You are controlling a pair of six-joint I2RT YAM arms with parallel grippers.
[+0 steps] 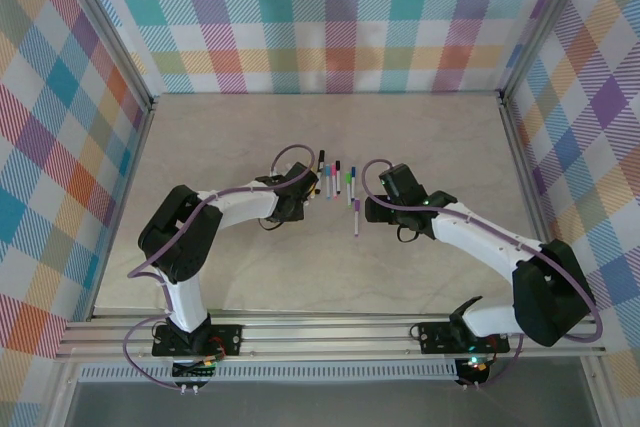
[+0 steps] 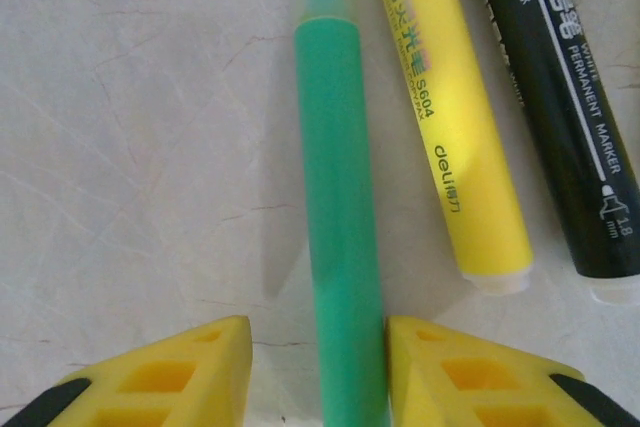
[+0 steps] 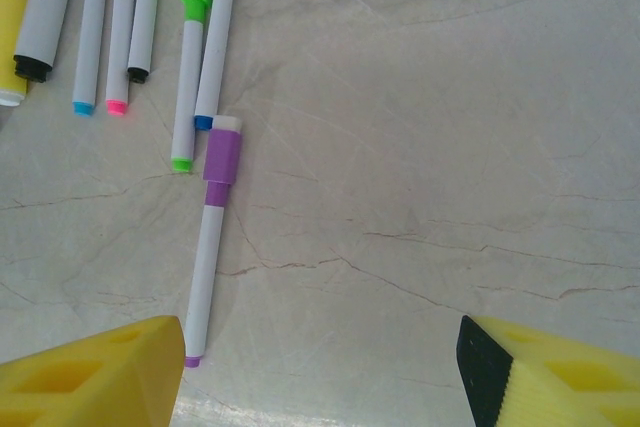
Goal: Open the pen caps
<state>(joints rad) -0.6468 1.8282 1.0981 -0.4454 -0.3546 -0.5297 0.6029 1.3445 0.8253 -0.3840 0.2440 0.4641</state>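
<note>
While lying flat on the tabletop (image 1: 220,137), lined up side by side in a short row of pens (image 1: 337,175). Just off one end of that row, a little apart from it: a purple pen (image 3: 208,257), with its purple cap (image 3: 221,155) still on.

Right tool (image 3: 320,372) near the purple pen, spread wide and gripping nothing. One yellow finger (image 3: 110,372) just beside the pen's purple end.

Close past the purple cap, a green pen (image 3: 186,77) and a blue pen (image 3: 216,47). Beyond those, farther from the purple pen, a pink pen (image 3: 122,27) and a light blue pen (image 3: 90,27).

At the other end of the row from the purple pen, left tool (image 2: 318,347) — spread open around a green highlighter (image 2: 340,197), not squeezing it. One finger right against the highlighter, a gap by the other. Next to the green highlighter, a yellow highlighter (image 2: 450,147), then a black marker (image 2: 560,97).
</note>
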